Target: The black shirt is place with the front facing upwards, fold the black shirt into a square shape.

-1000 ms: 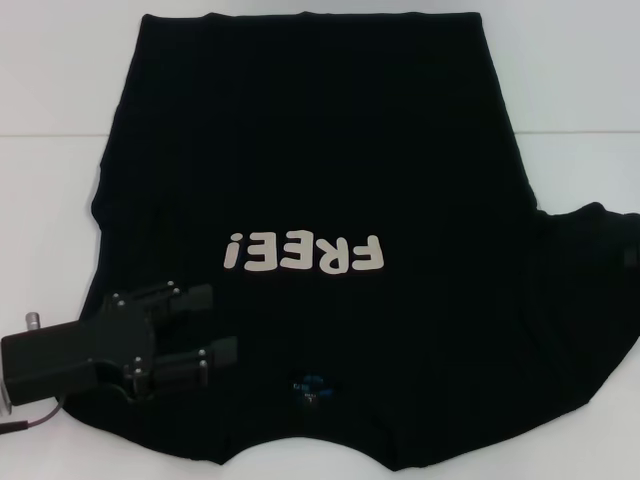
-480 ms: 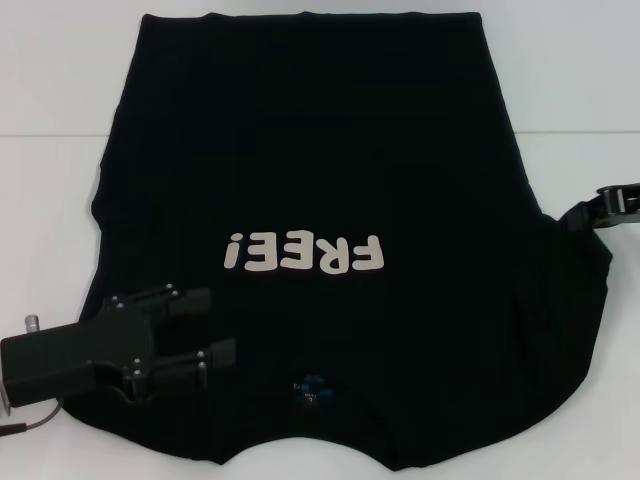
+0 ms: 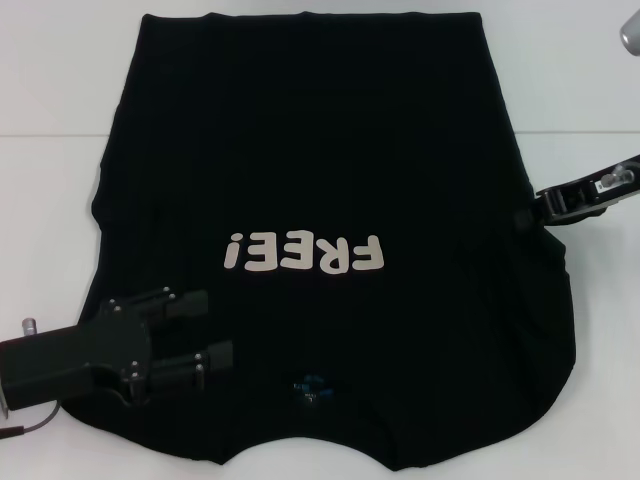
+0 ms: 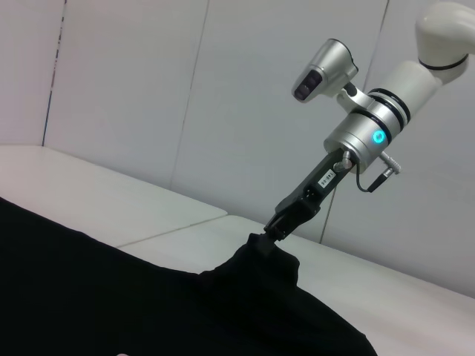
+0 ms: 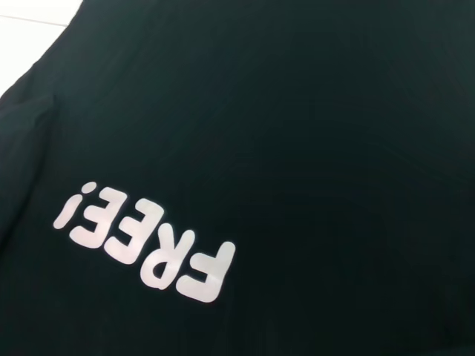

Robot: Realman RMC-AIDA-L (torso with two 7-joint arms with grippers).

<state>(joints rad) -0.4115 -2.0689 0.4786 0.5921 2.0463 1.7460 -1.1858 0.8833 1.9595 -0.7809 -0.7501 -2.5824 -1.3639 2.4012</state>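
I see a large black cotton short-sleeved T-shirt (image 3: 320,200) spread front-up across a white table (image 3: 50,80), its collar end nearest the robot and its hem toward the far edge. Cream block letters spelling "FREE!" (image 3: 305,253) run across the chest, upside down from the head camera. A small blue neck label (image 3: 312,387) sits just inside the collar, near the bottom of that view.

My left gripper (image 3: 205,328), a black two-fingered tool, lies low over the shirt's left shoulder area beside the collar. Its two fingers (image 3: 185,302) are spread apart with a clear gap between them, and nothing is held between them.

My right gripper (image 3: 533,208) is at the shirt's right edge, level with the lettering. In the left wrist camera it (image 4: 269,234) points down at an angle, its tip closed onto a raised peak of the black fabric (image 4: 260,263), which is lifted off the table there. The silver and white arm (image 4: 371,126) rises behind it toward a pale wall (image 4: 148,89).

The right wrist camera shows black cloth, the cream lettering (image 5: 145,241) and a corner of white table.
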